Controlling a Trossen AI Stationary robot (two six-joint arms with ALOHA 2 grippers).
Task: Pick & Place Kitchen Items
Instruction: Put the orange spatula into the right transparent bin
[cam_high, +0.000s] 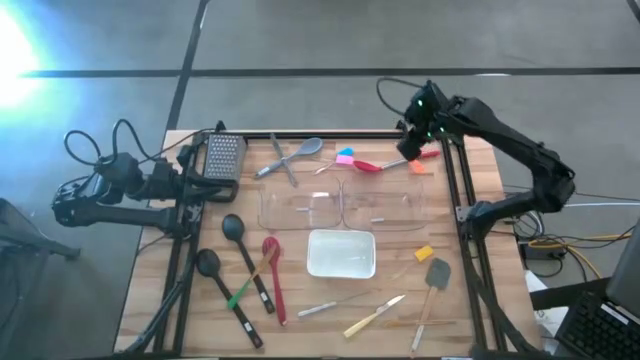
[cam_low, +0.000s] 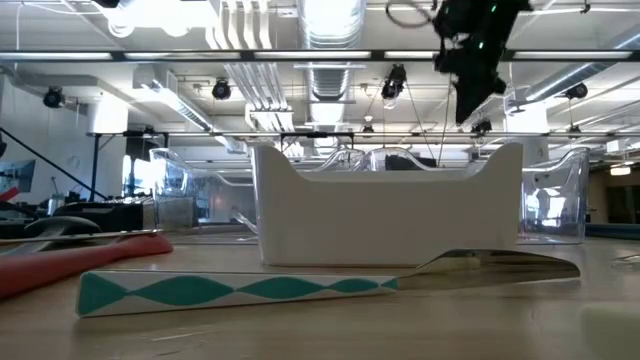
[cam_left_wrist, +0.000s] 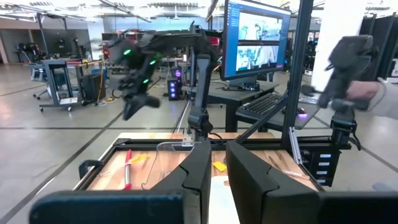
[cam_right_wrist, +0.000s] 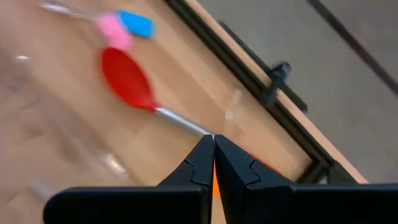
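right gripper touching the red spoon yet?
Apart. The low view shows the right gripper hanging high above the table, well clear of everything on it. In the right wrist view its shut fingers sit above the red spoon, not on it.

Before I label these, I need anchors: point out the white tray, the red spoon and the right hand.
white tray (cam_high: 341, 266): high view, bare floor.
red spoon (cam_right_wrist: 127, 79): right wrist view, bowl.
right hand (cam_right_wrist: 214, 150): right wrist view, between fingertips.

Assorted slim utensils (cam_high: 250, 270) lie scattered across table

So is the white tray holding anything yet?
Empty: the white tray shows only bare bottom from above; the utensils lie on the table around it.
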